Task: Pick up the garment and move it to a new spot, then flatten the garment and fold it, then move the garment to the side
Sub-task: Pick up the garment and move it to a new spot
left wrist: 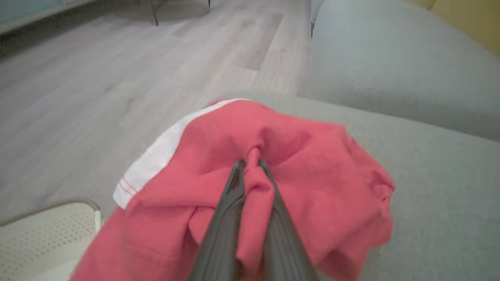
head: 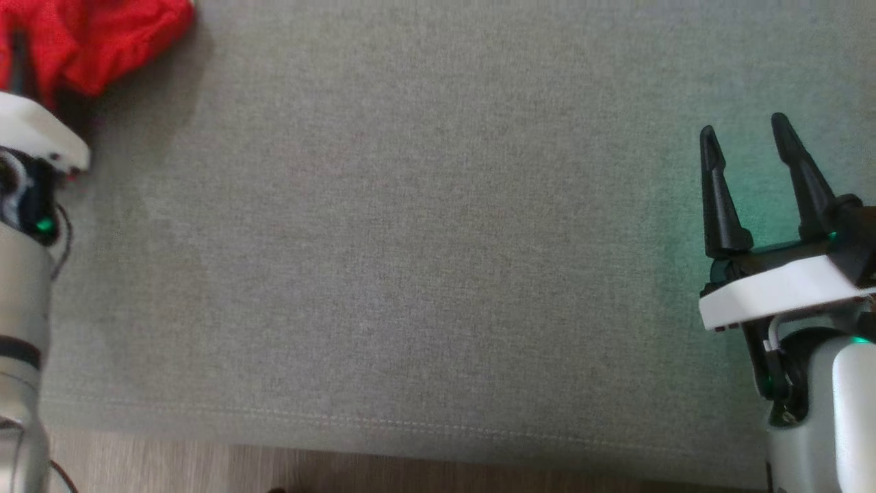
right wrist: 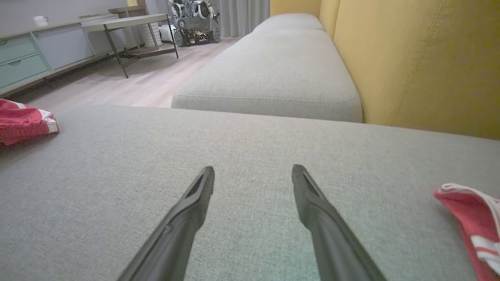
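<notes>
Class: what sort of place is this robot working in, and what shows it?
Probably a living room, perhaps a staged one: grey sofa, yellow backrest, wood-look floor, a low cabinet with drawers.

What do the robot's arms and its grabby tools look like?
The right tool has two long, dark, pointy fingers set on a white block. Its forearm is round and silvery grey, with a small green light and thin cables. The left tool has the same dark fingers, and a black cable loops beside its silvery forearm.
</notes>
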